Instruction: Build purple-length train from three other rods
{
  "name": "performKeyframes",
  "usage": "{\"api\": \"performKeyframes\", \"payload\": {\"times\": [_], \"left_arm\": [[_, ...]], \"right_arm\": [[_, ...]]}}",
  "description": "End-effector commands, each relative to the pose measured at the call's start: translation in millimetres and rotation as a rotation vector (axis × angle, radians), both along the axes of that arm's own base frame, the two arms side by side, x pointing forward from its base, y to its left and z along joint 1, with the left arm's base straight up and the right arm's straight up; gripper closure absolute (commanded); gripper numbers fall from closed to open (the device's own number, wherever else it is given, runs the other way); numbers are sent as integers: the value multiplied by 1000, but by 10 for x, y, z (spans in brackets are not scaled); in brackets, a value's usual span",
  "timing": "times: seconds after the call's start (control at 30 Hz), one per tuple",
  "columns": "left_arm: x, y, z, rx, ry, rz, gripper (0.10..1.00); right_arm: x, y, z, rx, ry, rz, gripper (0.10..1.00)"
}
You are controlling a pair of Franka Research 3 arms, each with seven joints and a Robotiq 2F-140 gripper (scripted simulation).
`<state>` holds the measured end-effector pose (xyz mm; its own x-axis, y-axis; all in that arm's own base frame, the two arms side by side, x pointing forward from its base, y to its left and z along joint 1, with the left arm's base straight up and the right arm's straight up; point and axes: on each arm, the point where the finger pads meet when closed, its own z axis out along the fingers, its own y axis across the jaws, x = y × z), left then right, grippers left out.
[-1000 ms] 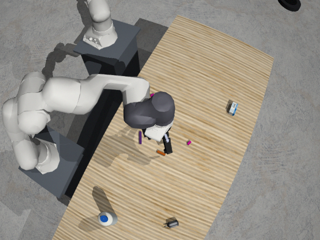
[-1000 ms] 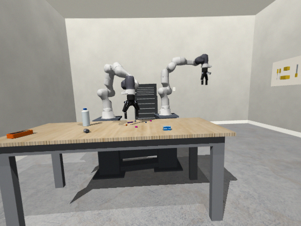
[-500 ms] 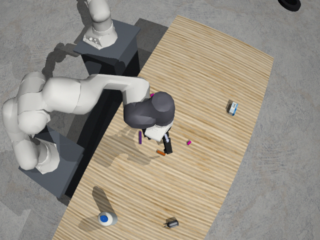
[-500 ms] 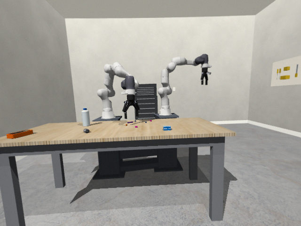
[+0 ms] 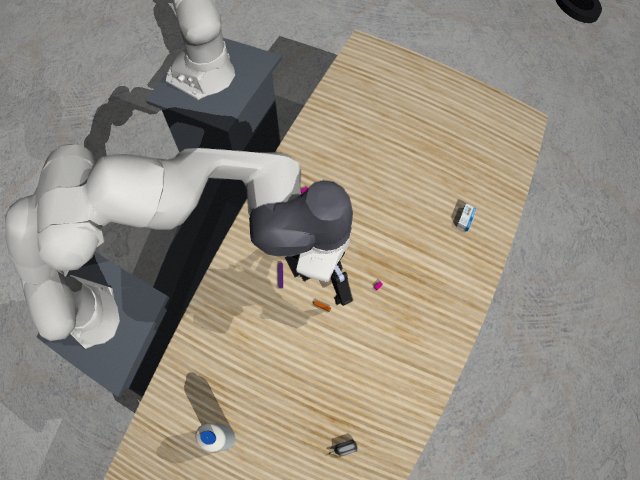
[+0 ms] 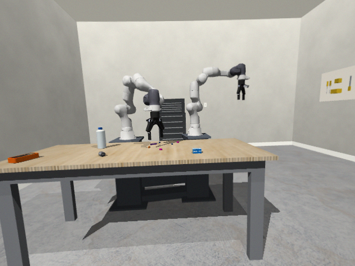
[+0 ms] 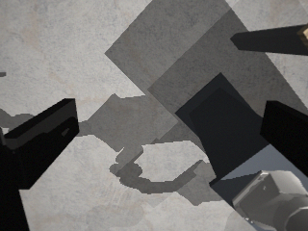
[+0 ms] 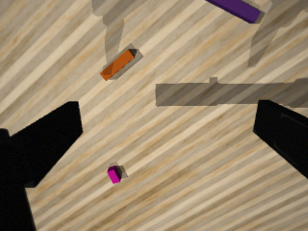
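A purple rod (image 5: 280, 274) (image 6: 153, 143) (image 8: 236, 9) lies flat. An orange rod (image 5: 322, 305) (image 6: 148, 147) (image 8: 118, 64) lies apart from it at another angle. One magenta rod (image 5: 378, 285) (image 6: 160, 149) (image 8: 114, 174) lies by itself; another magenta rod (image 5: 304, 190) (image 6: 177, 142) is partly behind the right arm in the top view. Two tiny blue rods (image 6: 159, 142) (image 6: 172, 143) show in the exterior view. My right gripper (image 6: 155, 137) (image 8: 166, 116) is open and empty above the table near the orange rod. My left gripper (image 6: 241, 98) (image 7: 169, 116) is open and empty, high and away from the rods.
A white bottle (image 5: 217, 439) (image 6: 101, 139) with a blue cap and a dark small object (image 5: 345, 447) (image 6: 101, 153) stand on the table (image 5: 392, 361). A blue-white box (image 5: 466, 217) (image 6: 197, 151) lies near the far edge. An orange tool (image 6: 23, 157) lies at the table's left end.
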<state>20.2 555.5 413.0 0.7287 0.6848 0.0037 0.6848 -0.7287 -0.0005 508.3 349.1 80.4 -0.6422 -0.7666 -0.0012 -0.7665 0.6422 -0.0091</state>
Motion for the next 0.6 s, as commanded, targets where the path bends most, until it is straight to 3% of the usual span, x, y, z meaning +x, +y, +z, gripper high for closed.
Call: {"api": "performKeyframes", "payload": {"times": [0.0, 0.57], "left_arm": [[-6, -13, 0, -3, 2, -4, 98], [-6, -13, 0, -3, 2, -4, 98]], "right_arm": [[9, -7, -16, -3, 8, 167, 98], [60, 25, -27, -9, 11, 451, 98]]}}
